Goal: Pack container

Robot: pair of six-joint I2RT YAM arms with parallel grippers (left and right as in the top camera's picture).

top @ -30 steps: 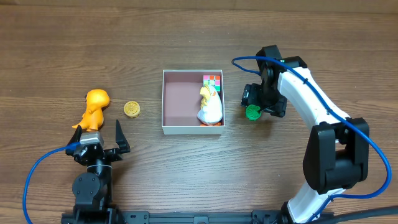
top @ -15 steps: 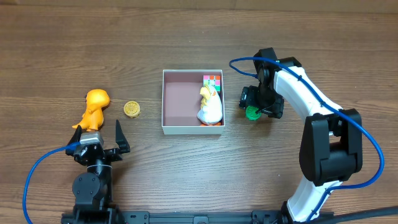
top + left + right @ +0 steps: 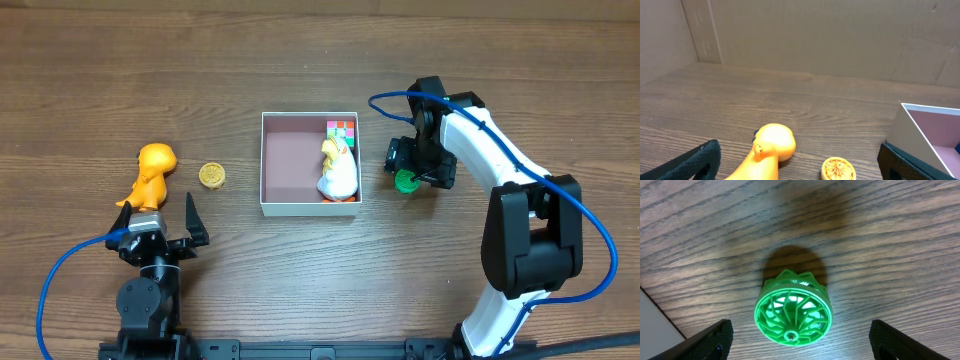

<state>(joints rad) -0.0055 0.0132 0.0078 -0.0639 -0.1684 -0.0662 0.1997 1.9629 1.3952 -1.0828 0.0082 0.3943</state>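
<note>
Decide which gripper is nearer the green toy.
Right. The right gripper is directly over the green toy, open fingers either side; the left gripper is beyond the container, by the orange figure.

No word, label, brand or number is legible on the table [image 3: 300, 60] or the container [image 3: 262, 165]; the yellow disc [image 3: 838, 169] and green wheel [image 3: 793, 312] bear only moulded spokes.

Right arm [image 3: 505, 175]: white shells with black joints. Left arm [image 3: 148, 300]: all black. A blue cable [image 3: 598, 235] loops off each. The left pincer [image 3: 160, 208] has black, tapered fingers [image 3: 695, 162].
</note>
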